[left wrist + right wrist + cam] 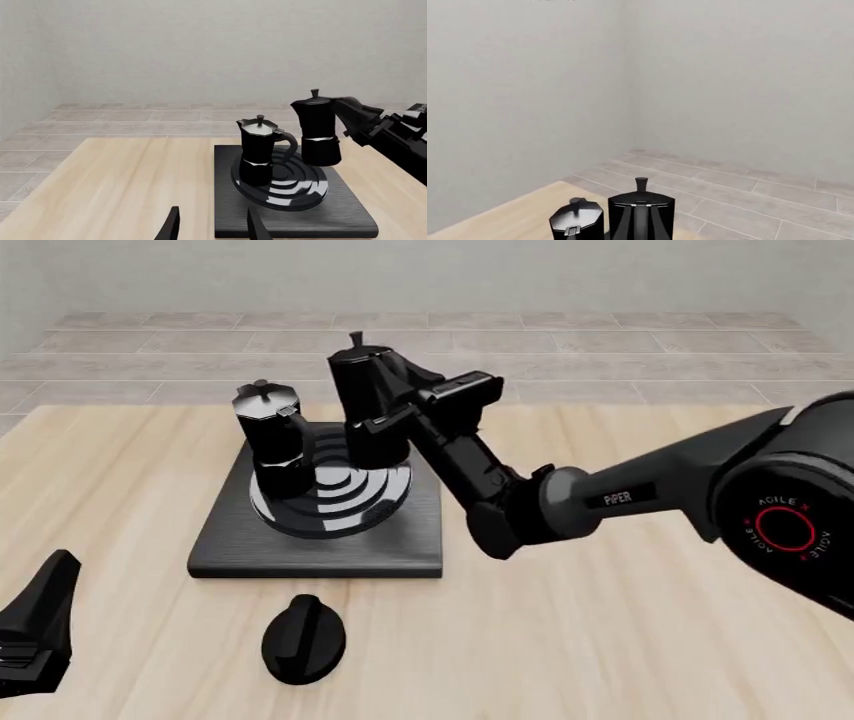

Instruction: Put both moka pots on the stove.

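Note:
One moka pot (274,438) stands upright on the burner rings of the stove (320,540); it also shows in the left wrist view (259,150) and the right wrist view (577,220). My right gripper (411,405) is shut on the handle of the second moka pot (364,400), holding it upright over the burner's right side, close beside the first pot. I cannot tell whether its base touches the stove (333,210). That pot (319,131) (640,212) is behind the right fingers in the right wrist view. My left gripper (51,585) (213,227) is open and empty, well short of the stove.
A low black oval knob (304,638) lies on the wooden table (641,640) just in front of the stove. The right arm (601,498) stretches across the table from the right. Grey walls and a tiled floor lie beyond the table's far edge.

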